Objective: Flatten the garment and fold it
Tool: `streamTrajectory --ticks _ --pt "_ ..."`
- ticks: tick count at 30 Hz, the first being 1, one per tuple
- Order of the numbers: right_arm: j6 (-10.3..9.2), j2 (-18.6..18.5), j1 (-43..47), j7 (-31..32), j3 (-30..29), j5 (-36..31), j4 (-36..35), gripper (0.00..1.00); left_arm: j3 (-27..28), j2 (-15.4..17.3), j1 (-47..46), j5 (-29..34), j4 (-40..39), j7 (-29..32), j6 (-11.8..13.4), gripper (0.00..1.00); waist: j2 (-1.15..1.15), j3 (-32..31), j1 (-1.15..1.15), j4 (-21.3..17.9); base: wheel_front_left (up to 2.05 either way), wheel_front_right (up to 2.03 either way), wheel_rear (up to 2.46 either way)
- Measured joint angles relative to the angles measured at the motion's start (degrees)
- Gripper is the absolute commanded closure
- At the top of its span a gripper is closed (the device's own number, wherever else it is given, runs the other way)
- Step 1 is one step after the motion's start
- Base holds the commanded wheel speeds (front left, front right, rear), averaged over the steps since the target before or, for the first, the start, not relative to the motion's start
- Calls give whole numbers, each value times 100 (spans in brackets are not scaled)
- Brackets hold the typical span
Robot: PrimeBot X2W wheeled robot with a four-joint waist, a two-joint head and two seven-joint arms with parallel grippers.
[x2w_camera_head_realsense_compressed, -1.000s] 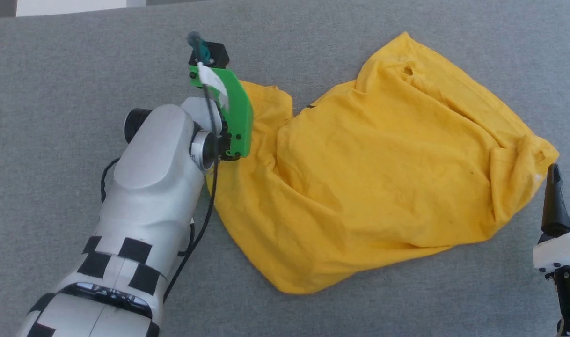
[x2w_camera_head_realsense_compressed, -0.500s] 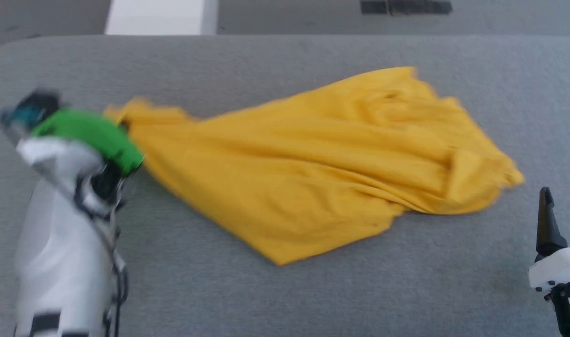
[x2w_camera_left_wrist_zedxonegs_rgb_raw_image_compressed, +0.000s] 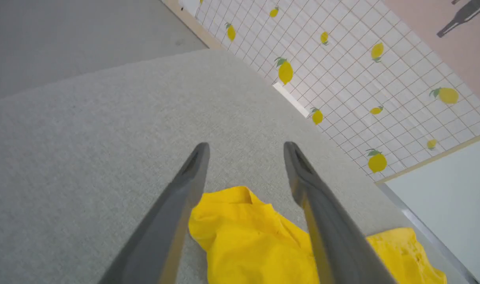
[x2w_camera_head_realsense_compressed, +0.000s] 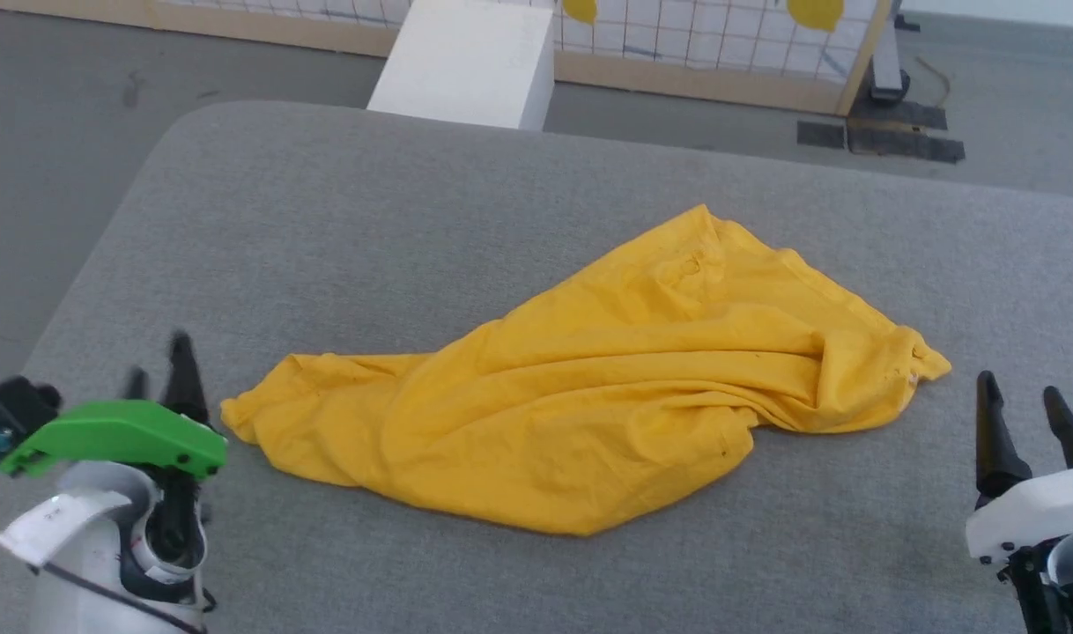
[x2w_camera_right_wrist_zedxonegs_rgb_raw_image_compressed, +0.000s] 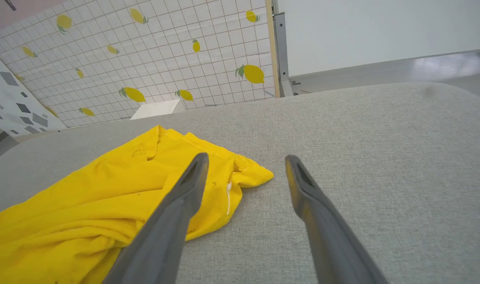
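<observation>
Garment (x2w_camera_head_realsense_compressed: 589,414) lies crumpled on the grey surface (x2w_camera_head_realsense_compressed: 325,220); the left pincer (x2w_camera_head_realsense_compressed: 158,359) and the right pincer (x2w_camera_head_realsense_compressed: 1019,387) both stand wide, holding nothing.

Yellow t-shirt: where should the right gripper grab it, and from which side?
Probably the pointed corner at the right end of the t-shirt, coming in low from the right. It sticks out thin onto the grey table, just ahead of the open right gripper. The middle is bunched in folds, so a pinch there would likely catch several layers.
</observation>
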Motion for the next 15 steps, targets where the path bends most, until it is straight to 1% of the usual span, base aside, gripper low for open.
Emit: streamTrajectory --ticks 2,3,4,5,6,10,13,15 --pt "0 0 -10 30 90 0 5 0 -132 169 103 542 -339 -881 -256 0 0 -60 0 4 0 0 0" --pt "0 0 -12 64 124 0 18 0 -210 227 173 742 -448 -1194 -368 0 0 -73 0 -12 0 0 0" --pt "0 3 -19 136 155 -2 43 0 -336 318 308 1122 -553 -1664 -437 0 0 -81 0 -36 0 0 0" --pt "0 2 -19 234 187 -30 74 0 -431 303 438 1326 -619 -2025 -514 0 0 -83 0 -61 0 0 0" --pt "0 2 -21 363 214 -71 116 0 -536 294 571 1557 -635 -2195 -521 0 0 -82 0 -83 0 0 0" --pt "0 0 -226 994 335 -361 318 0 -719 47 945 2103 -837 -2362 -531 0 0 -11 0 -126 0 0 0" --pt "0 -2 -857 1660 482 -684 566 0 -646 -204 1017 2375 -1163 -2381 -488 0 0 112 0 -137 0 0 0" --pt "0 -12 -1324 2123 609 -959 787 0 -619 -309 1020 2524 -1298 -2380 -491 0 0 204 0 -134 0 0 0"
